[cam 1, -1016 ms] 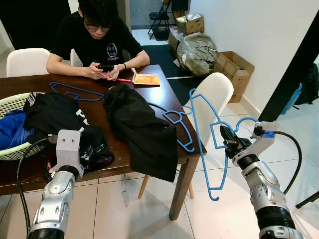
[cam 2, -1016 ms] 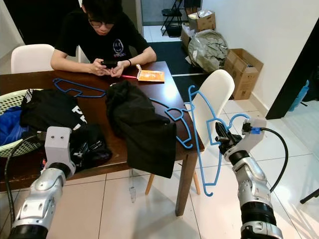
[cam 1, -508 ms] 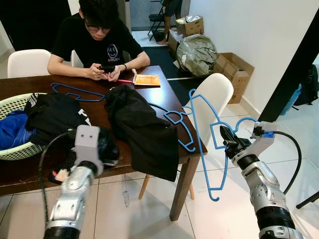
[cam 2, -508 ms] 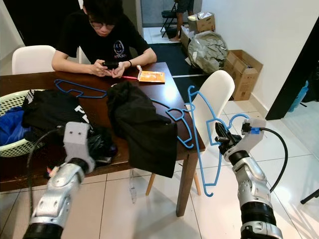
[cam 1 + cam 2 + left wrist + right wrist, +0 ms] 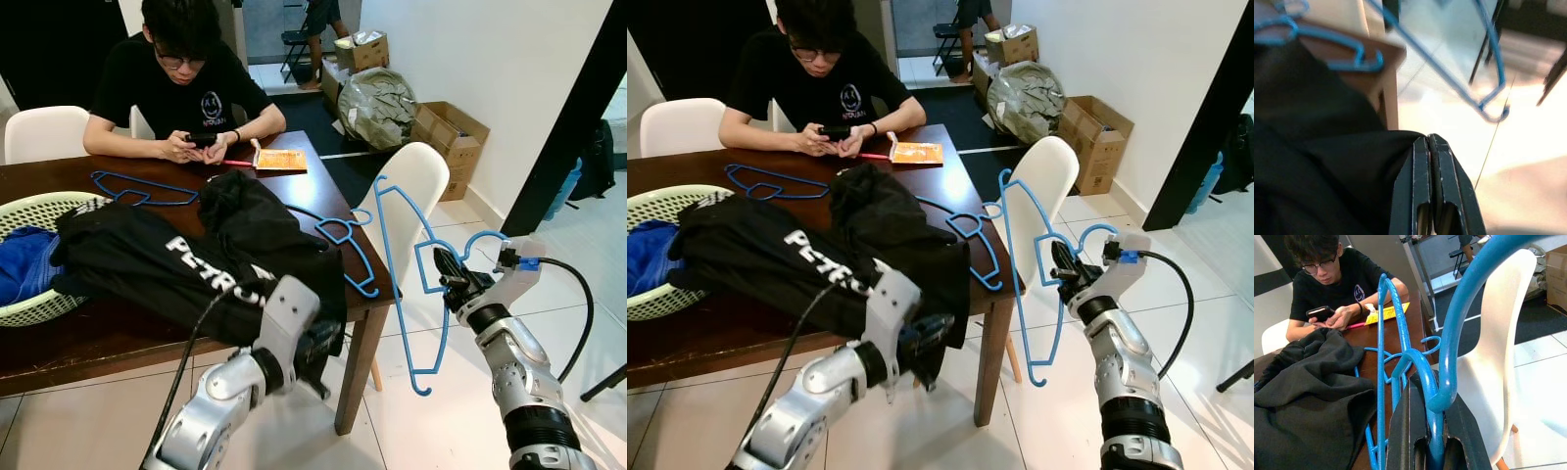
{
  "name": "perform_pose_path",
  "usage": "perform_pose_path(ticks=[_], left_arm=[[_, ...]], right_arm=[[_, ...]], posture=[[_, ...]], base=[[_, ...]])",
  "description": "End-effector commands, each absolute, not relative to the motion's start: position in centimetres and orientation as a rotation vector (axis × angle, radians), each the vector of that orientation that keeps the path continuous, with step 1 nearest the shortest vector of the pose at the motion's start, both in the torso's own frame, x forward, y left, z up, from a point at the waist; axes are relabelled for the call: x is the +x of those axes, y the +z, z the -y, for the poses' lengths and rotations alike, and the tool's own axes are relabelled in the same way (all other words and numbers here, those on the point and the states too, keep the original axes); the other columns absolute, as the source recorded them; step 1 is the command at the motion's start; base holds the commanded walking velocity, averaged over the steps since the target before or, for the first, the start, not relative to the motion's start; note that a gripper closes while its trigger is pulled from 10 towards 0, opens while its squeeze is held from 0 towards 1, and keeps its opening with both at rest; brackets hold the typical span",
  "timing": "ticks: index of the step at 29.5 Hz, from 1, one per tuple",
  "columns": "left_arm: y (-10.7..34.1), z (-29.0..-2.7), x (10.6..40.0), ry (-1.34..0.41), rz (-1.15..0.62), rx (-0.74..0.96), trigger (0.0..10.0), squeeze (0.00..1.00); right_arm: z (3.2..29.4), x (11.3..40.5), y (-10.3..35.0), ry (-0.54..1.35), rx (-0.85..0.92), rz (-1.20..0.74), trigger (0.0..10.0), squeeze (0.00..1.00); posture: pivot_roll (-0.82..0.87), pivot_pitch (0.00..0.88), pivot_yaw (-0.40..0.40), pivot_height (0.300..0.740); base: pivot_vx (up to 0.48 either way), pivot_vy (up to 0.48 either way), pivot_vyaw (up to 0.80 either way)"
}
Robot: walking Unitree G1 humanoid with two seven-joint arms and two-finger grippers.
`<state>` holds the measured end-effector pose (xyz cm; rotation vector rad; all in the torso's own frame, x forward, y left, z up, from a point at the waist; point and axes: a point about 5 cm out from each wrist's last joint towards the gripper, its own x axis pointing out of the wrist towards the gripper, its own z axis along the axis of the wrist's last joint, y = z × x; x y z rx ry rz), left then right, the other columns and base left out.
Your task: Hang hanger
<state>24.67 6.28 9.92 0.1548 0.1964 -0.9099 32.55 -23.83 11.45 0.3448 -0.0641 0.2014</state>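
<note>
Your right end effector (image 5: 443, 271) clamps the blue hanger (image 5: 407, 284) clear of the surface (image 5: 108, 333), while your left end effector (image 5: 926, 343), clenched on the black shirt (image 5: 167, 269), draws it toward the hanger.

Seated person (image 5: 183, 93), laundry basket (image 5: 29, 311)

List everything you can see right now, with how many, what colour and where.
Hangers: three, blue; one in right claw, one at table corner, one on far side.
Garments: three; black lettered shirt, another black one beside it, blue one in basket.
Basket: one, pale green, table's left end.
Table: one, brown.
Chairs: four; three white, one black in the background.
Person: one, seated, holding phone.
Left claw: shut on shirt.
Right claw: shut on hanger.
</note>
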Motion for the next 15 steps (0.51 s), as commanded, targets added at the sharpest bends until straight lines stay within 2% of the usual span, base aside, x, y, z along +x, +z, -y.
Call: perform_pose_path(ticks=[1,12,13,15], left_arm=[[8.54,-7.02,24.31,-0.916,-0.28,0.228,10.0,0.0],[7.96,-7.66,24.0,-0.923,-0.338,0.28,10.0,0.0],[8.15,-7.89,24.13,-0.911,-0.336,0.287,10.0,1.0],[8.15,-7.89,24.13,-0.911,-0.336,0.287,10.0,1.0]], right_arm=[[23.76,32.63,11.44,0.198,0.342,0.063,10.0,0.0],[23.76,32.67,11.44,0.196,0.342,0.062,10.0,0.0],[23.76,32.68,11.43,0.195,0.341,0.061,10.0,0.0],[23.76,32.68,11.43,0.195,0.341,0.061,10.0,0.0]], posture=[[0.03,0.0,0.003,0.74],[0.03,0.0,0.003,0.74],[0.03,0.0,0.005,0.74],[0.03,0.0,0.005,0.74]], base=[[0.0,0.0,0.0],[0.0,0.0,0.0],[0.0,0.0,0.0],[0.0,0.0,0.0]])
